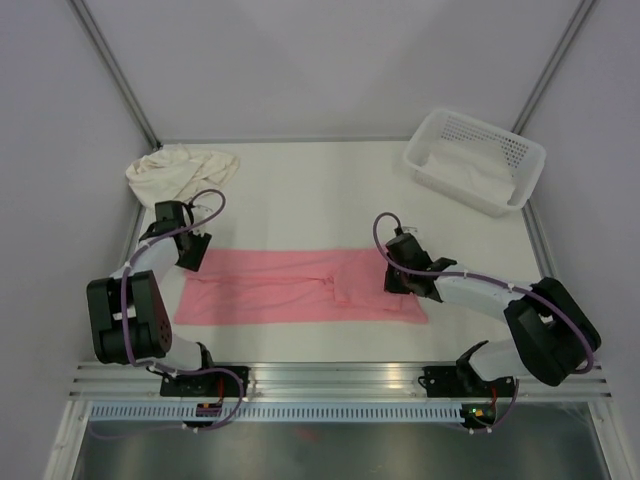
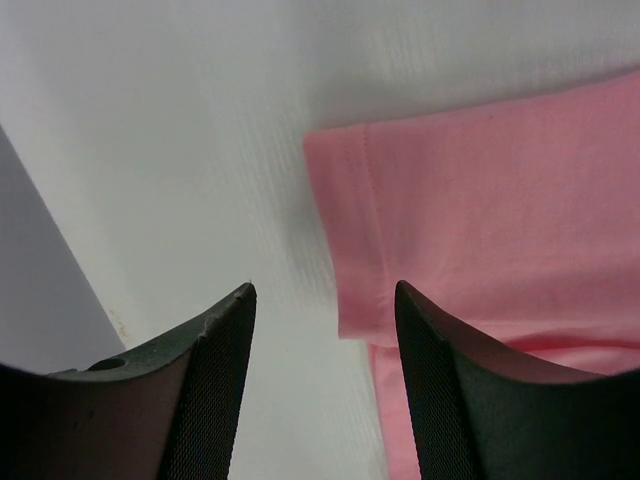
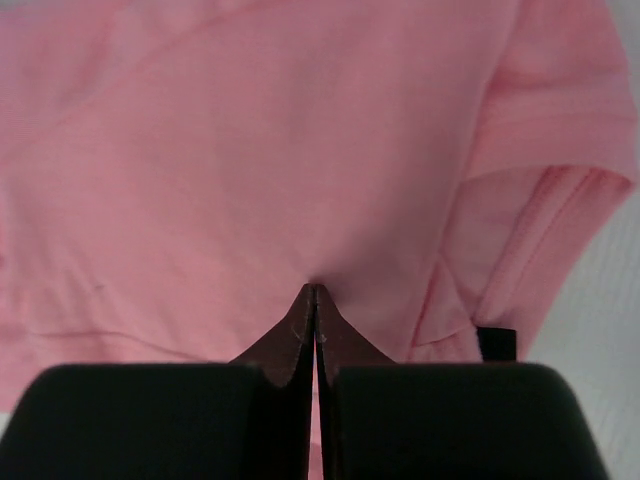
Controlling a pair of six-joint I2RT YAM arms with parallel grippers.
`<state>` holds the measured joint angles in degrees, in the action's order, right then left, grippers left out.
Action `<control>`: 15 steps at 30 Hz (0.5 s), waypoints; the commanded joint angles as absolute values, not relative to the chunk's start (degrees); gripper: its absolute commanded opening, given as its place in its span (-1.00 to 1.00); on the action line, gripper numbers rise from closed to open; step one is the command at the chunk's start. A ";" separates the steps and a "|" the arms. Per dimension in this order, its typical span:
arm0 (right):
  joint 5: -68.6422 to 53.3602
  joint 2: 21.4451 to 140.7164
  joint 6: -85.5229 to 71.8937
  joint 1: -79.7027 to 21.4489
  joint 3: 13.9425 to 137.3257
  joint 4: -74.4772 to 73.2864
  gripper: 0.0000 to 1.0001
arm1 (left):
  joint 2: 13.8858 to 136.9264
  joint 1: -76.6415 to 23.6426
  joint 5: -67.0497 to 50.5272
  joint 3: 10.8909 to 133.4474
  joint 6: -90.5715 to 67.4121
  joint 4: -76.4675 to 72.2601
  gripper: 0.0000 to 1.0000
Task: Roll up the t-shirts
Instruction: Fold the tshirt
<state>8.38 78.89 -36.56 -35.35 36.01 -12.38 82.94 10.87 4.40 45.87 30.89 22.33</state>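
Note:
The salmon-pink t-shirt lies flat on the white table, folded into a long strip running left to right. The cream t-shirt is crumpled in a heap at the back left. My left gripper is open and empty just off the strip's left end; in the left wrist view a hem of the pink shirt lies by the right finger. My right gripper is down on the strip's right part. In the right wrist view it is shut, its tips pinching the pink fabric.
A white perforated basket with white cloth inside stands at the back right. A small black tag shows at the pink shirt's sleeve edge. Grey walls close in the table on the left, right and back.

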 commanded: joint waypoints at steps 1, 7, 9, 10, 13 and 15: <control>7.56 81.46 -38.14 -32.18 33.23 -7.12 -1.00 | 88.39 10.55 5.44 47.81 27.51 19.43 0.26; 6.86 82.44 -38.06 -28.66 29.97 -4.66 -0.99 | 93.08 11.07 13.97 46.15 28.65 15.56 0.22; 6.51 81.65 -37.36 -27.52 29.71 -4.75 -0.99 | 92.11 11.25 14.15 45.70 28.83 15.38 0.22; 6.76 80.87 -36.92 -26.90 29.97 -5.09 -0.99 | 91.59 11.34 13.98 45.27 28.83 15.82 0.22; 7.12 79.28 -34.29 -26.63 33.04 -8.34 -1.00 | 88.16 11.25 11.00 45.09 28.65 18.53 0.22; 6.86 77.62 -32.35 -26.63 36.02 -11.75 -0.99 | 84.66 11.34 6.88 44.74 28.74 20.38 0.25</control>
<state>4.93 79.85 -36.34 -27.09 32.58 -4.84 88.99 10.61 10.09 46.26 29.58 16.67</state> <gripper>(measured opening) 0.003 0.618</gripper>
